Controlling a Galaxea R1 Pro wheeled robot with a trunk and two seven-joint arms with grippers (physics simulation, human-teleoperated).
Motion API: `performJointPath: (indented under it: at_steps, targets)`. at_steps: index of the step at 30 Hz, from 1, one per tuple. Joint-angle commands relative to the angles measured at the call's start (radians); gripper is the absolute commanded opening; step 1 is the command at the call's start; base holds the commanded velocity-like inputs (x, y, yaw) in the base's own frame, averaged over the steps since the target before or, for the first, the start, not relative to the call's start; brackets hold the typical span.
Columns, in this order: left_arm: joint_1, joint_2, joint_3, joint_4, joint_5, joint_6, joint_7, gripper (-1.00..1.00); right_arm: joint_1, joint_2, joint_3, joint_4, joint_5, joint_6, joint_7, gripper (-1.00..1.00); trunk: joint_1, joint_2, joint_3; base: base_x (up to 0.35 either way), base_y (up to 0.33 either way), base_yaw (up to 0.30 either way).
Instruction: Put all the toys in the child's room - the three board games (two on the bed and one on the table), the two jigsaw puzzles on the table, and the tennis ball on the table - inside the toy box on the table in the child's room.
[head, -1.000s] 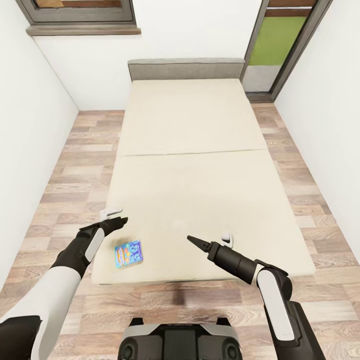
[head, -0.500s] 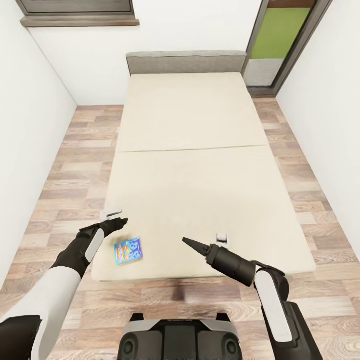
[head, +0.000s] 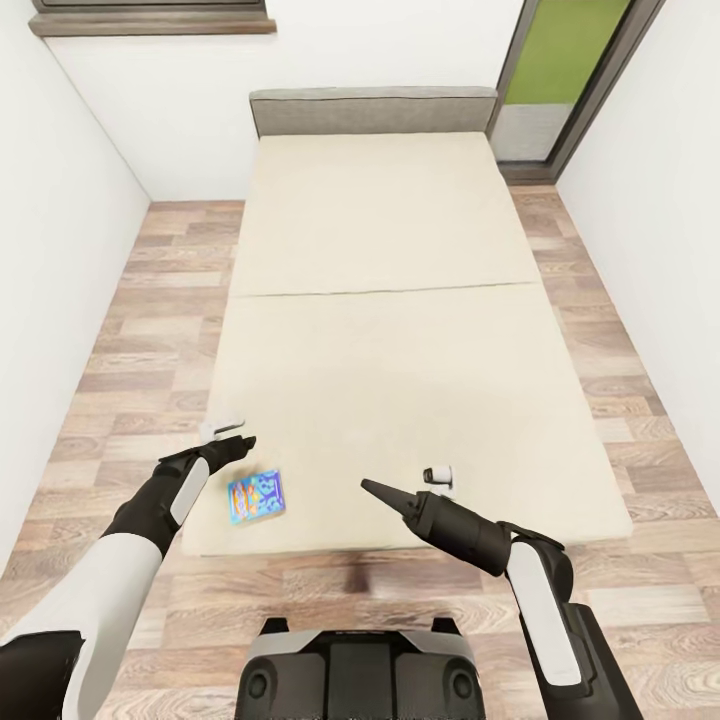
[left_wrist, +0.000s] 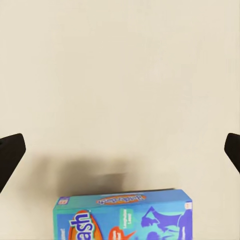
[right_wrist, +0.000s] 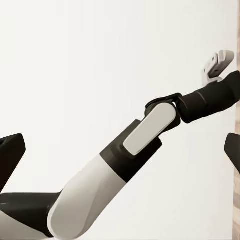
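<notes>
A small blue-teal board game (head: 256, 497) lies flat on the beige bed (head: 380, 330), near its front left corner. My left gripper (head: 240, 441) hovers just beyond and to the left of it, over the bed's left edge. In the left wrist view that gripper (left_wrist: 120, 152) is open, its fingertips (left_wrist: 10, 155) wide apart, with the board game (left_wrist: 122, 217) below them on the mattress. My right gripper (head: 368, 487) points left over the bed's front part, about a hand's width right of the game. It stands open (right_wrist: 122, 152) and empty, looking at my left arm (right_wrist: 150, 125).
Wood-plank floor (head: 150, 330) runs along both sides of the bed, between white walls. A low grey headboard (head: 372, 110) closes the far end. A dark-framed glass door (head: 560, 80) stands at the far right. My base (head: 355, 675) is at the bed's foot.
The head view has tilted a little, so the whole room sits higher in the picture. My right gripper has edged slightly left. The board game lies where it was.
</notes>
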Motion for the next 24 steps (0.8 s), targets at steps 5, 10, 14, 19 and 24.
performJointPath:
  at_steps: [5, 10, 14, 19, 24]
  targets:
    - [0.0, 0.0, 0.0, -0.002, 0.01, 0.006, 0.003, 1.0, 0.001, 0.0, -0.001, 0.0, 0.001, -0.001, 0.004, 1.0, 0.0, -0.002, -0.009, 0.0, 0.0, 0.0]
    - [0.0, 0.0, 0.0, -0.002, 0.009, 0.006, 0.003, 1.0, 0.001, 0.001, 0.001, 0.0, 0.001, -0.004, 0.005, 1.0, 0.0, -0.002, -0.018, 0.0, 0.0, 0.0]
    - [0.0, -0.001, -0.001, -0.002, 0.009, 0.006, 0.003, 1.0, 0.001, 0.002, 0.006, 0.0, 0.001, -0.016, 0.003, 1.0, 0.0, -0.002, -0.024, 0.0, 0.0, 0.0]
    - [0.0, -0.001, -0.001, -0.002, 0.009, 0.006, 0.003, 1.0, 0.001, 0.002, 0.009, 0.0, 0.003, -0.041, 0.004, 1.0, 0.0, -0.002, -0.032, 0.0, 0.0, 0.0]
    - [0.0, -0.001, -0.001, -0.002, 0.009, 0.006, 0.003, 1.0, 0.001, 0.002, 0.01, 0.0, 0.004, -0.047, 0.005, 1.0, 0.0, -0.002, -0.041, 0.0, 0.0, 0.0]
